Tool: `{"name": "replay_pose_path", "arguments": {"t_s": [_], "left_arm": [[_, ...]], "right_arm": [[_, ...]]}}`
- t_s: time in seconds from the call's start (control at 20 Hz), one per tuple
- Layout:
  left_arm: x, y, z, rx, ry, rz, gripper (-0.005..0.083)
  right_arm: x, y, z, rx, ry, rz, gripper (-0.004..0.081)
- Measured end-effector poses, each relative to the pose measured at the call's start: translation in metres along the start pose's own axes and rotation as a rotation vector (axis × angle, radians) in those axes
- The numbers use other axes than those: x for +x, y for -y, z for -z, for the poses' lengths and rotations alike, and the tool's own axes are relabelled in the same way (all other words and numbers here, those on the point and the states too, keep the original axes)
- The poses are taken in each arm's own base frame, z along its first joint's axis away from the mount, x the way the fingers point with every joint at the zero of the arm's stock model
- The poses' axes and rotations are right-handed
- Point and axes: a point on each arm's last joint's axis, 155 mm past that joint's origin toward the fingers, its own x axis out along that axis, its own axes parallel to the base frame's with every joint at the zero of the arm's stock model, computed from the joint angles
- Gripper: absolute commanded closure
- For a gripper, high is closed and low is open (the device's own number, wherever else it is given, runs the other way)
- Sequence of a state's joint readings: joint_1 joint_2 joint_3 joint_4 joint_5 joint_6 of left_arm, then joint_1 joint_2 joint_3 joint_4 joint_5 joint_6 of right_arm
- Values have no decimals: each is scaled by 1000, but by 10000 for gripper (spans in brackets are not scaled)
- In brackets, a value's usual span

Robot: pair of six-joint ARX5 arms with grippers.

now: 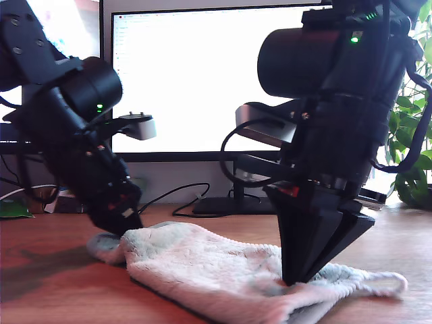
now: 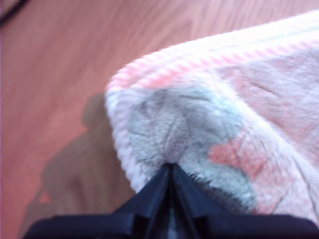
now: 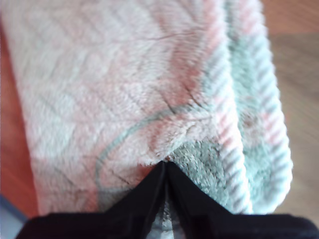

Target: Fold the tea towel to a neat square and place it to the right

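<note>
Exterior view, going left to right: one arm comes down at about 9 o'clock onto the tea towel (image 1: 223, 270), which lies rumpled on the wooden desk (image 1: 54, 297) in front of the monitor (image 1: 202, 74); another arm pins it around 5 o'clock. We can't match arms to wrist views for sure. Our first gripper (image 2: 169, 172) has its jaws pressed together on a hemmed corner, and our second gripper (image 3: 166, 169) is pinched on a doubled-over edge. So we'd guess one fold is roughly in; squaring it up and moving it aside are still left.
</note>
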State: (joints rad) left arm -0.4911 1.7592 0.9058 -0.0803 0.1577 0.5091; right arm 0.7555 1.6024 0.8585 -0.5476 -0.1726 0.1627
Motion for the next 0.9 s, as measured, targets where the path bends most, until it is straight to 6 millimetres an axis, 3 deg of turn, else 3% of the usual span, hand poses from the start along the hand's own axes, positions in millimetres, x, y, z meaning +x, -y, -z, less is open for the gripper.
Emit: {"name": "replay_pose_path", "arguments": {"t_s": [0.25,0.45,0.7,0.9], "left_arm": [[20,-9,-31,65,34,3,795],[33,3,-53,134,60,19,795],[37,8,-61,172,83,23,795],[39,9,-64,175,98,25,795]], "right_arm": [[3,-26,8,39,-26,-73,781],[8,-47,7,81,-14,-117,780],[14,-70,-2,133,31,-177,779],[16,-74,-5,158,43,-194,779]]}}
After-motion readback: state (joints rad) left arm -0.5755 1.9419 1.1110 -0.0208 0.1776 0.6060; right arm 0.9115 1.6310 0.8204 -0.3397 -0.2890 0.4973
